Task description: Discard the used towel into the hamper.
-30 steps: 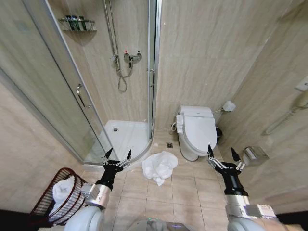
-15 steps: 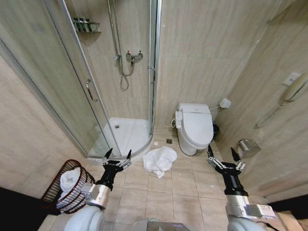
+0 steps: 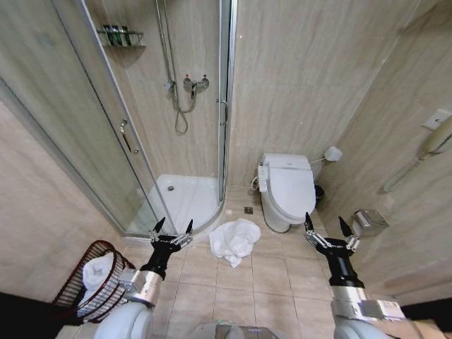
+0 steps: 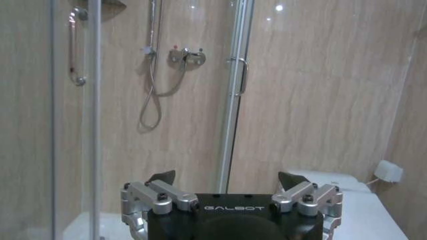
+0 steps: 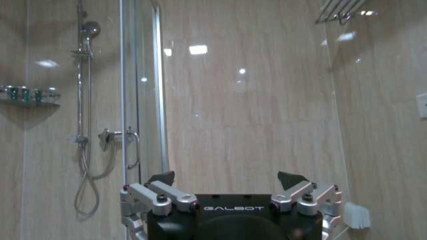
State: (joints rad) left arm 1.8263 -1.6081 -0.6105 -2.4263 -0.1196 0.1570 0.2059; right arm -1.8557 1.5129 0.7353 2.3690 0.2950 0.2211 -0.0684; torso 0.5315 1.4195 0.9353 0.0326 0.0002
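Head view: The used towel (image 3: 234, 241) lay crumpled on the tiled floor (image 3: 275, 282) near picture centre, at about 7 o'clock from the toilet (image 3: 288, 191) and just outside the shower enclosure (image 3: 185, 201). The hamper (image 3: 92, 281) stood at 8 o'clock in the picture, beside the left arm, with white towels already inside it. The left end effector (image 3: 173, 228) hovered at 9 o'clock from the used towel, near it but not touching, fingers spread and released. The right end effector (image 3: 325, 224) hovered at 3 o'clock from the towel, well apart from it, likewise released and holding nothing.

Left wrist view: The left end effector (image 4: 227, 177) was released, fingers apart, facing the shower door (image 4: 237, 95) and the shower hose (image 4: 152, 85).

Right wrist view: The right end effector (image 5: 227, 177) was released, facing the beige tiled wall (image 5: 253, 110).
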